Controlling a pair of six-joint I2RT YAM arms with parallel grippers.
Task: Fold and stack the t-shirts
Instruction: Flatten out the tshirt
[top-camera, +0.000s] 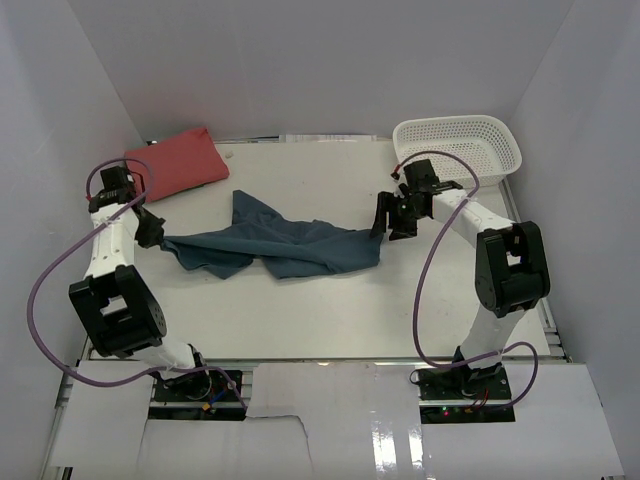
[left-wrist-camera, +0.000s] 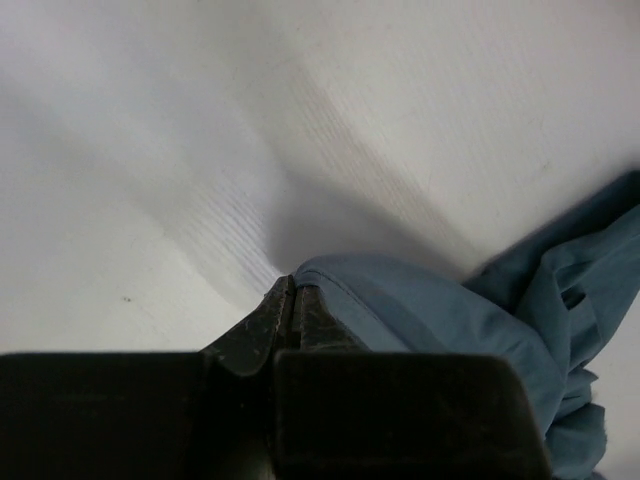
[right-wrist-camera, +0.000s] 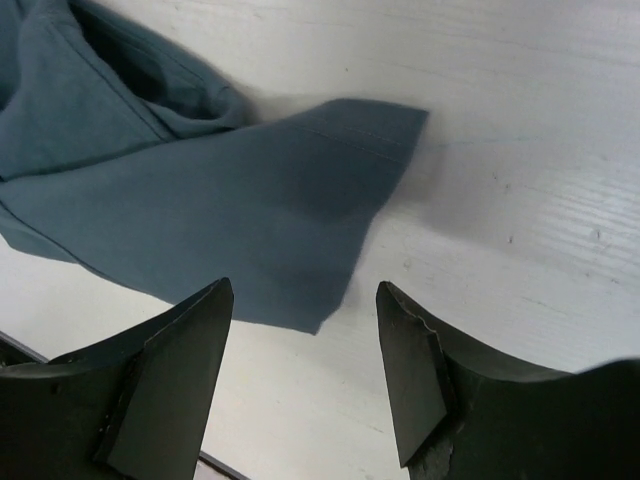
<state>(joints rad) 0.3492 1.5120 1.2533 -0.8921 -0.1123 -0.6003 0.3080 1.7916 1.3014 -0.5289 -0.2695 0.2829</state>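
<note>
**Task progress and arm pose, top view with both wrist views.**

**Progress.** The red tee (top-camera: 172, 163) lies as a compact, roughly rectangular bundle at 10 o'clock on the table (top-camera: 330, 315). It appears to be folded already. The blue tee (top-camera: 285, 245) lies rumpled and unfolded at the table's centre, drawn out from 9 to 3 o'clock, with one flap pointing to 12 o'clock. It is close beside the red tee. By this reading about half the work is done. The blue tee has yet to be spread flat, folded and stacked with the red one. The basket (top-camera: 462, 146) stands at 2 o'clock and holds no tee that can be seen.

**Left arm.** It reaches forward along the table's 9 o'clock edge. The left claw (left-wrist-camera: 293, 292) is raised over the surface at the blue tee's 9 o'clock end. Its jaws are pinched nearly together on a fold of the blue cloth, which bulges out beside the tips.

**Right arm.** It is bent inward from the 3 o'clock side. The right claw (right-wrist-camera: 305, 300) hangs just beside the tee's 3 o'clock corner, above the table. Its jaws stand wide and hold nothing. The flat corner of cloth lies ahead of and between the fingers, untouched.
</note>
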